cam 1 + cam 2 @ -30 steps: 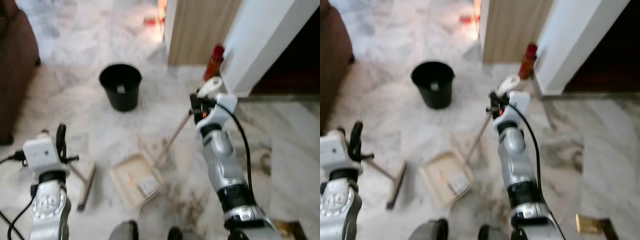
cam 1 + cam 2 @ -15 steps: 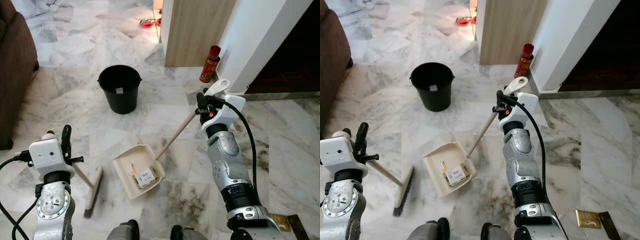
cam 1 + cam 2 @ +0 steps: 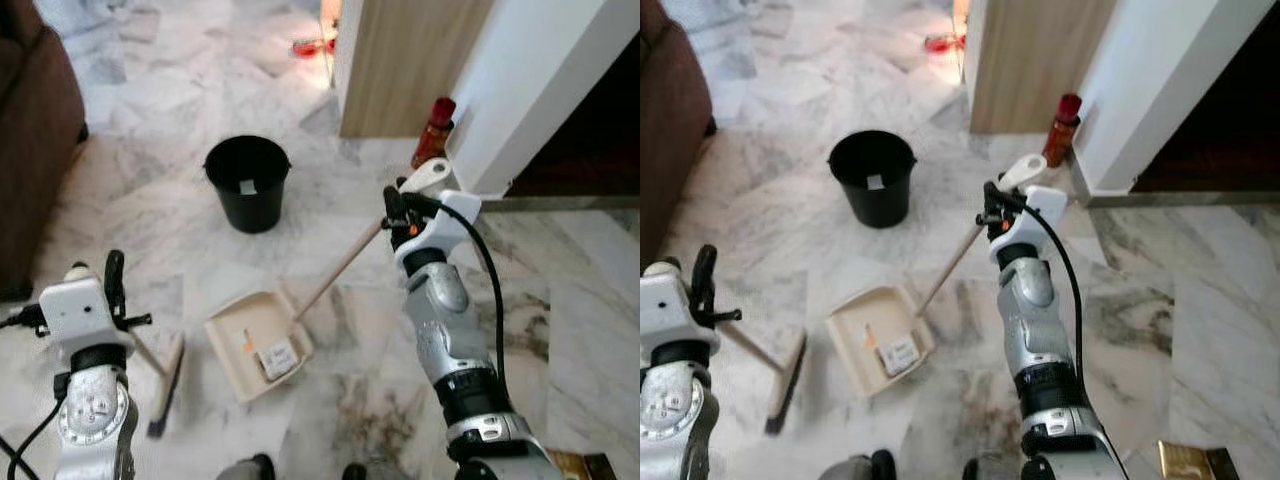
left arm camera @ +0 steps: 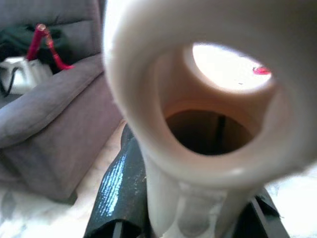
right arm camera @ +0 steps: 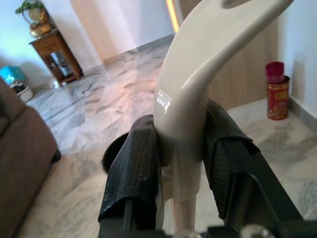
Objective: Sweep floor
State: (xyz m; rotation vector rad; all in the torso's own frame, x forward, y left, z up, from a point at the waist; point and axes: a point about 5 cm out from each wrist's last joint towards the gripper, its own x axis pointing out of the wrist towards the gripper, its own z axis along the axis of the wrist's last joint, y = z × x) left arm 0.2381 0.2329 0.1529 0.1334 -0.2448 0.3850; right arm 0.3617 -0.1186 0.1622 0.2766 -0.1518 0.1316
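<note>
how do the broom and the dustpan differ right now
The broom is in the left gripper, its dark bristle head down on the floor; the dustpan is in the right gripper. The broom carries nothing, while the dustpan's cream tray holds scraps. Both have long pale handles slanting up into shut grippers.

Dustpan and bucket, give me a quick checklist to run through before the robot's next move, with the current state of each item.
1. Right end effector gripping the dustpan handle: ok, fingers clamp it on both sides.
2. Left end effector holding the broom: ok, its handle end sits between the fingers in the left wrist view.
3. Debris inside the dustpan: ok, a small box and an orange scrap lie in the tray.
4. Dustpan resting flat on the floor: cannot tell.
5. Black bucket upright and open: ok, it stands beyond the dustpan.
6. Red can by the wall: ok, apart from the dustpan handle.
</note>
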